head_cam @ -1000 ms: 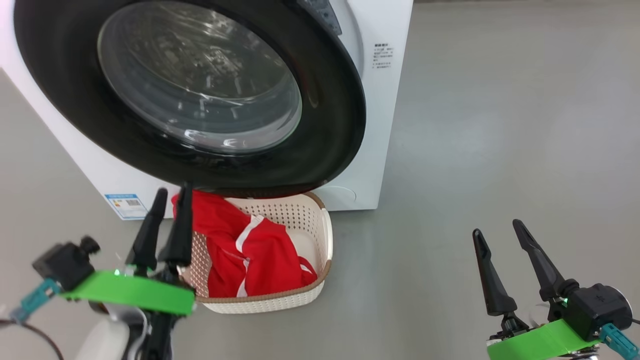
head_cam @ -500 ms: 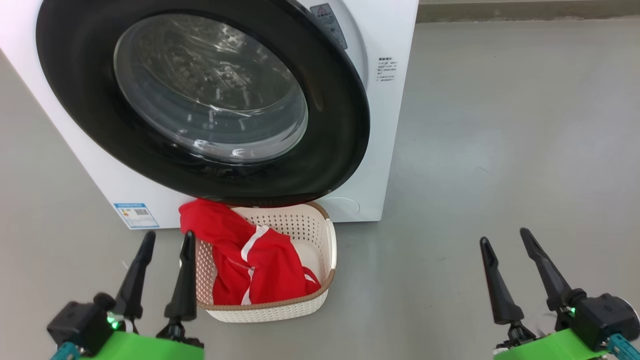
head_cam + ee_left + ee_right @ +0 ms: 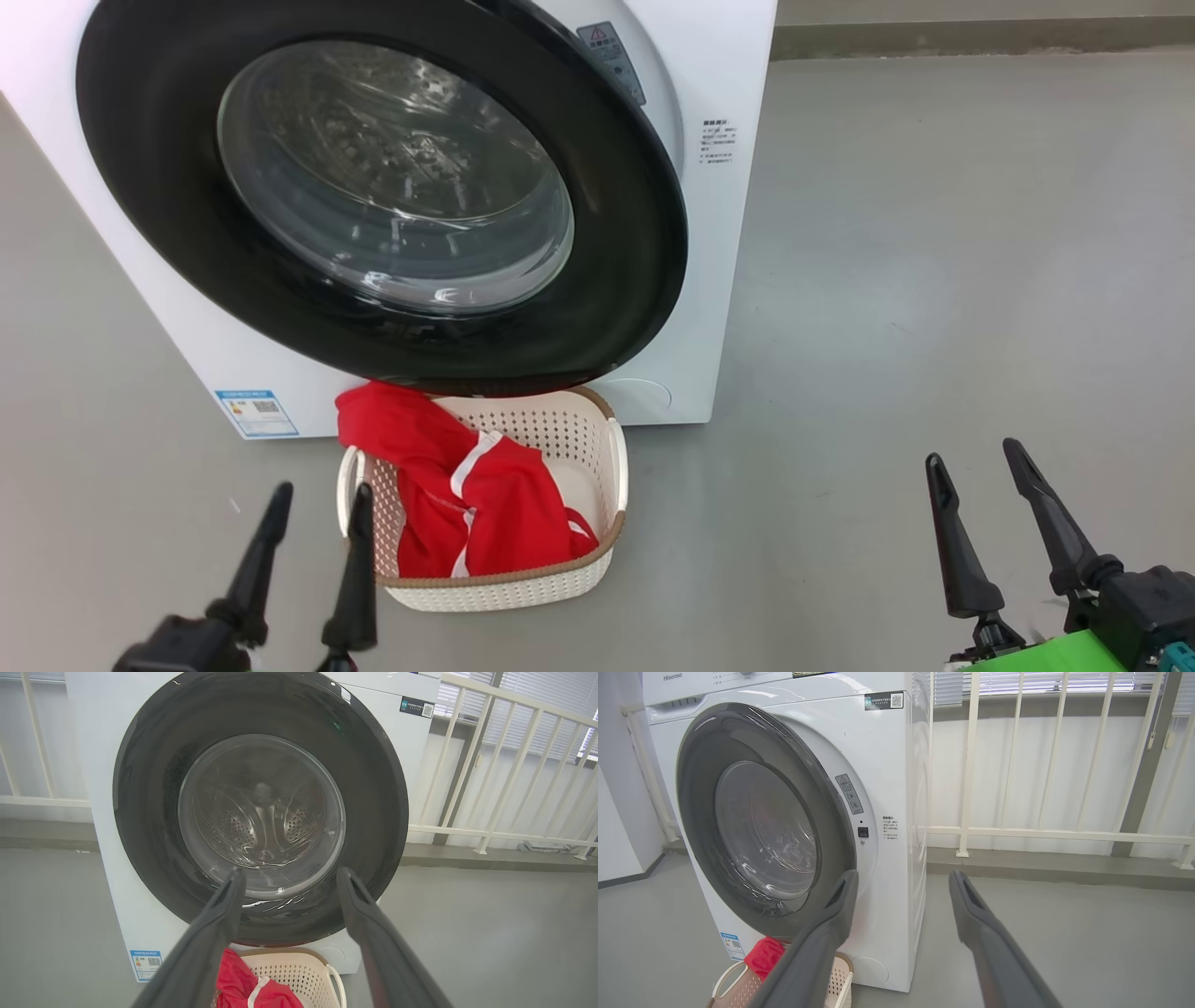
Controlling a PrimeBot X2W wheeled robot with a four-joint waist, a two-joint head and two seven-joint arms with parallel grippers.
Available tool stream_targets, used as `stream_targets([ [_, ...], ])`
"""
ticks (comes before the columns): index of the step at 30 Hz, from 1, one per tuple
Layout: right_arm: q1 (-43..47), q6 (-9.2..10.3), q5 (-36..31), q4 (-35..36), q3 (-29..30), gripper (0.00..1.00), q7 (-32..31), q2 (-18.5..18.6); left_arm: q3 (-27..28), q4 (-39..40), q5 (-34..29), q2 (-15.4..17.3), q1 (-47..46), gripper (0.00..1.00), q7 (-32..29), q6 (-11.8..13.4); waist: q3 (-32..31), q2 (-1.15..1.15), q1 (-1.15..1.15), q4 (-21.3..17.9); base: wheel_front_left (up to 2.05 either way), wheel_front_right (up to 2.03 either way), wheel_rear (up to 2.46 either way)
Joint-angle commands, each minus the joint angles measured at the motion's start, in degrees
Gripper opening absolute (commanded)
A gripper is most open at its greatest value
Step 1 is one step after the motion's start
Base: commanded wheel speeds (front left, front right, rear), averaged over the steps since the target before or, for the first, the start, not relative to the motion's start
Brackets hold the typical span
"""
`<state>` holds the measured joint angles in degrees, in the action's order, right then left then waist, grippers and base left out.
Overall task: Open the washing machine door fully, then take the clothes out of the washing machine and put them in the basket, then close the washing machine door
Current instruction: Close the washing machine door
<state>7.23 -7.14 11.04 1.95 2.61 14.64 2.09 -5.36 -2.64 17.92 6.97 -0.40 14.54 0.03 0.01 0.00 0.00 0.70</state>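
On the grey floor point(image 3: 887, 280) at the foot of the washing machine point(image 3: 728, 233), the basket point(image 3: 523, 588) holds the clothes point(image 3: 495, 504), one fold spilling over its far-left corner. The washing machine door point(image 3: 616, 308) stands ajar. The left gripper point(image 3: 322, 489), beside the basket, and the right gripper point(image 3: 973, 452), well apart, hang spread and empty.

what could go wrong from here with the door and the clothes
1. The door stands ajar, and in the right wrist view its right edge stands slightly off the washing machine; it is not latched and might swing open.
2. A fold of the clothes hangs over the back left rim of the basket and could slip onto the floor.
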Motion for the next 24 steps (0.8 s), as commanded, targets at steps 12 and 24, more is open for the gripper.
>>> stream_targets([
  [12, -0.4, -0.35, -0.6, 2.4, -1.2, 1.0, 0.4, 0.8, 3.8, 0.1, -3.7, -1.3, -0.1, 1.0, 0.5, -1.5, 0.2, 0.0, 0.0, 0.5, 0.0, 0.0, 0.0],
  [24, -1.4, -0.35, -1.4, 1.4, -1.9, 0.0, 0.4, 0.8, 3.9, 0.7, -5.4, -2.5, -1.0, 1.0, 0.5, -3.1, 1.6, 0.0, 0.0, 2.2, 0.0, 0.0, 0.0],
])
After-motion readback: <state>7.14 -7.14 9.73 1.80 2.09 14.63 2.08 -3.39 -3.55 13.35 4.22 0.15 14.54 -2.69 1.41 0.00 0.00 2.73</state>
